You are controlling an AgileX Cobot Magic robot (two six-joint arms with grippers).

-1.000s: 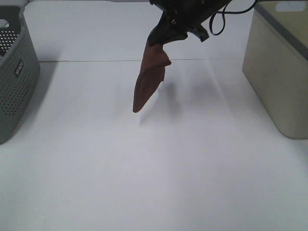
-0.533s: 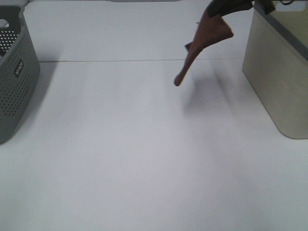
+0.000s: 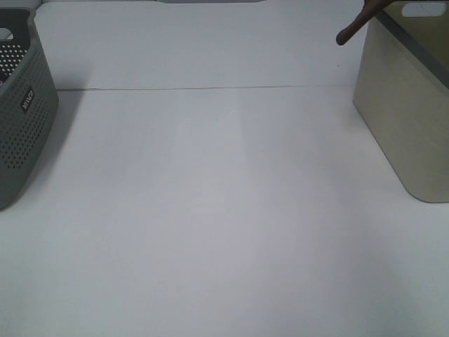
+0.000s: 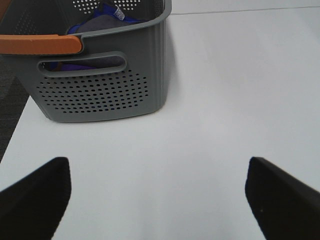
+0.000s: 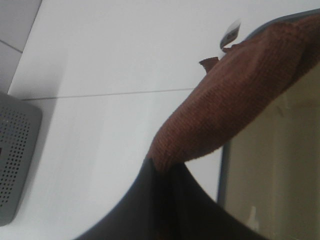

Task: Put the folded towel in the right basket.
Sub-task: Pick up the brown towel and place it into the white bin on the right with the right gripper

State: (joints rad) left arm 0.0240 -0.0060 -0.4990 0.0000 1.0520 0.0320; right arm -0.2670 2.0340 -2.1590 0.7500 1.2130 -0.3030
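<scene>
One brown towel [image 5: 240,95], and we are carrying it to the beige basket [image 3: 403,126].
We are holding it at the rim, right gripper [image 5: 162,187] jaws clamped on it; next, we judge, moving over the opening and releasing. Left gripper [image 4: 157,197] jaws are standing apart. The grey basket [image 4: 100,95] is holding blue and grey cloth [image 4: 100,22]; the beige one is showing us nothing.

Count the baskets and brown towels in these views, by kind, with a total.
Baskets: 2 (grey basket, beige basket)
Towels: 1 (brown towel)
Total: 3
</scene>
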